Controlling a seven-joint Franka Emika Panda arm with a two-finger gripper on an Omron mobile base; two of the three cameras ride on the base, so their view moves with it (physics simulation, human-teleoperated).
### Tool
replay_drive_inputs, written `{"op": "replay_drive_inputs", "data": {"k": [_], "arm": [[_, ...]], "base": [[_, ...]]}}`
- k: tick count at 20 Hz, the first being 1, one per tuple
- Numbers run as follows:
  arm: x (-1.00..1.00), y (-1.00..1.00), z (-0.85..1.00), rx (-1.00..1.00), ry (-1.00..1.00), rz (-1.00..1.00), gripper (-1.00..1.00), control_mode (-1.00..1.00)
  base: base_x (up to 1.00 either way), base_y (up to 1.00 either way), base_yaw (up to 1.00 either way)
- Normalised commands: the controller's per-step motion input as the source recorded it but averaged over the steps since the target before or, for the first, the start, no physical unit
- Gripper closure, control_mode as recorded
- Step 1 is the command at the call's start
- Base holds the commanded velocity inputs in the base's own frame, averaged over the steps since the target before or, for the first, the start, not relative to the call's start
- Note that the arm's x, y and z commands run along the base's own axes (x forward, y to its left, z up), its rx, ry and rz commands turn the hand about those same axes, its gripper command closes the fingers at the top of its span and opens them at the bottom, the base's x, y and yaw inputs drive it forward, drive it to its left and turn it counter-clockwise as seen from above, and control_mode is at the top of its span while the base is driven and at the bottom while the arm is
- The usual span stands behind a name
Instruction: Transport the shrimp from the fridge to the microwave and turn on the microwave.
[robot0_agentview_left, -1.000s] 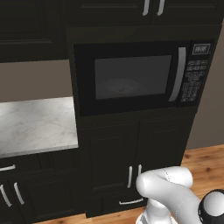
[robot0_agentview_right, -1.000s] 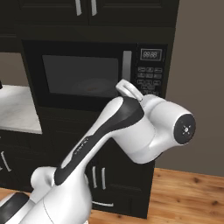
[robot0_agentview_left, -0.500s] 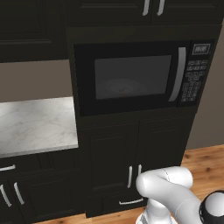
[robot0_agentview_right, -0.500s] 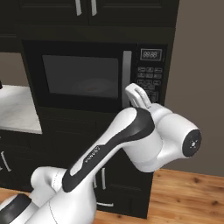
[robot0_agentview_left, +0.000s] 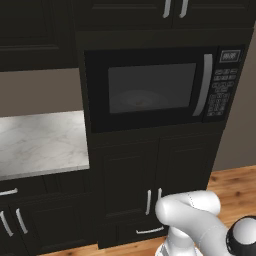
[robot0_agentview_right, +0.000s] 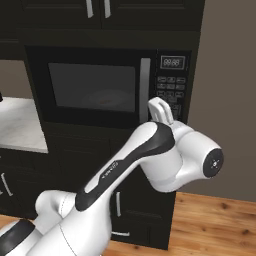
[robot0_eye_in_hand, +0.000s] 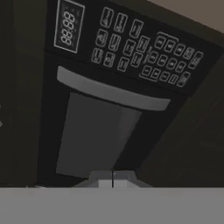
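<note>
Grey-tipped and pressed flat together, the two fingers of the gripper (robot0_eye_in_hand: 113, 179) meet along a thin seam at the bottom of the hand view — closed, with nothing between them. Just beyond them lies the microwave (robot0_eye_in_hand: 118, 96), seen rolled on its side: its dull grey door window (robot0_eye_in_hand: 94, 135) sits directly ahead of the fingertips, the curved silver handle (robot0_eye_in_hand: 111, 92) runs as a pale bar past that, and the button keypad (robot0_eye_in_hand: 140, 50) with its small digital display (robot0_eye_in_hand: 68, 27) lies farther out still, toward the top of that view.

From the right base view, the white arm (robot0_agentview_right: 135, 160) rises from the lower left and bends at a large rounded joint, its hand standing up in front of the lower part of the keypad, near the bottom end of the handle; the fingertips themselves are hidden there behind the hand. Whether the hand touches the microwave front cannot be told.

The microwave door is shut. Through its dark window the round white turntable (robot0_agentview_left: 135, 97) shows faintly; whether anything lies on it cannot be made out.

Around the microwave stands dark cabinetry (robot0_agentview_left: 130, 185) with silver pulls — doors above and below. A marble countertop (robot0_agentview_left: 40, 142) stretches to its left, and wood flooring (robot0_agentview_right: 215, 225) shows at the lower right.
</note>
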Motion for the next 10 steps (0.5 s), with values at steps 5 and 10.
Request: {"op": "replay_drive_inputs", "data": {"k": [5,10], "arm": [[0.22,-0.02,-0.24,0.16,0.01,0.00,1.00,-1.00],[0.32,-0.04,-0.18,0.12,0.06,0.00,1.00,-1.00]], "base": [[0.00,0.00,0.00],[0.00,0.00,0.00]]}}
